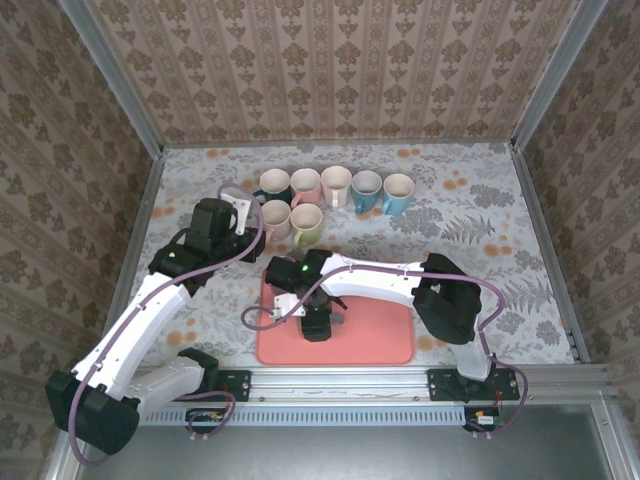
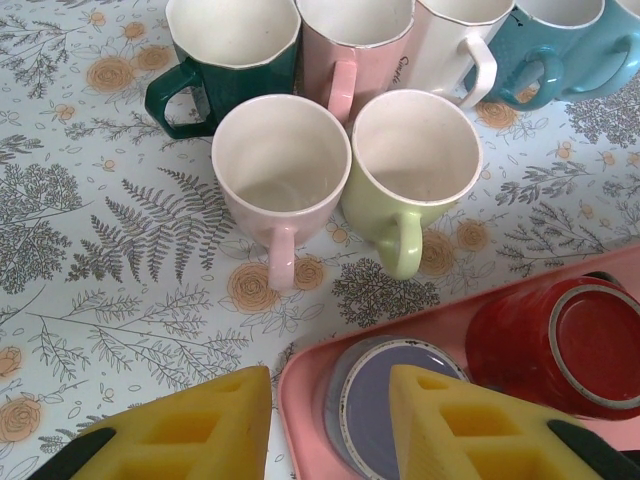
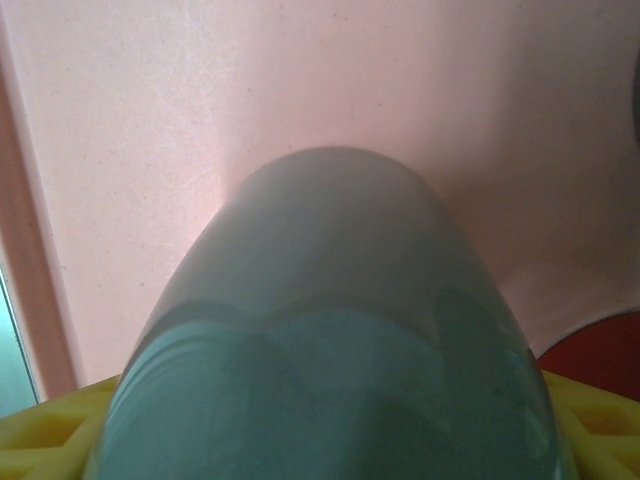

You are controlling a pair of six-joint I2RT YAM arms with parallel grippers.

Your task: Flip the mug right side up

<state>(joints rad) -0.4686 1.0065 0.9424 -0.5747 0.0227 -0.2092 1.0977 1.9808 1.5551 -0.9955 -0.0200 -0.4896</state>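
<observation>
Worktop point(image 1: 480, 240): 7 upright mugs point(image 1: 336, 186), rear row 5, front row 2, all behind pink tray point(image 1: 370, 345). On tray per left wrist view: 1 lavender-based mug point(image 2: 375, 400), bottom-up, and 1 red mug point(image 2: 560, 345) just beside it.

Left claw point(image 2: 330, 400) is part-open and empty, held in the air short of the tray.

Right claw point(image 3: 320, 440): fingers flank grey-green mug point(image 3: 330, 300) over the tray, red mug adjacent. Grip can't be confirmed. Can't tell if it is the lavender-based one.

Right arm point(image 1: 380, 280) obstructs the overhead view of the tray.

Tray point(image 2: 300, 410) was pink; tablecloth point(image 2: 120, 250) showed grey ferns, orange roses. Noted pale-pink mug point(image 2: 280, 170), lime mug point(image 2: 415, 165), red mug point(image 2: 500, 345).
</observation>
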